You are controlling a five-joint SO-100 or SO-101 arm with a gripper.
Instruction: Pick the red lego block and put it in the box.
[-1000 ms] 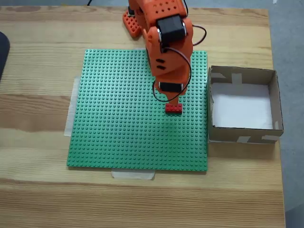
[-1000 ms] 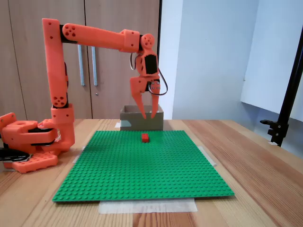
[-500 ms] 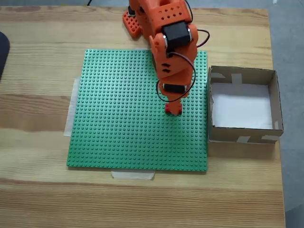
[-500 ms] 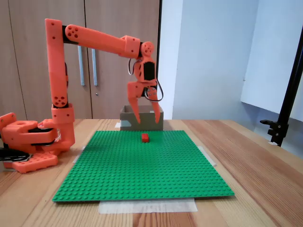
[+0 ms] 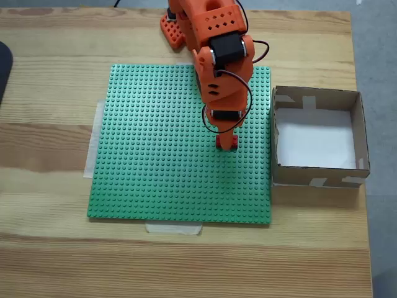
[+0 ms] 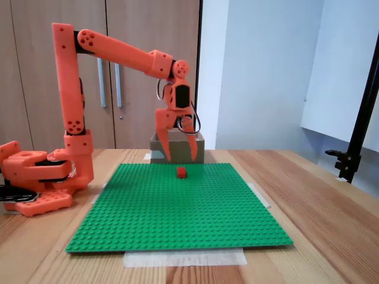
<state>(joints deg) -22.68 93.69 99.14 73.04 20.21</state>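
The red lego block rests on the green studded baseplate, toward its far side; from above the red lego block is partly covered by the arm. My orange gripper hangs a little above the block with its two fingers spread wide, open and holding nothing. In the top-down fixed view my gripper sits right over the block. The box, brown cardboard with a white floor, stands just right of the baseplate; in the front fixed view the box shows behind the gripper.
The green baseplate is taped onto a wooden table. My arm's orange base sits at the table's left in the front fixed view. A black stand rises at the right edge. A dark object lies at the left edge of the top-down view.
My gripper has come down toward the red block and its fingers have spread wider. The block and the box have not moved.
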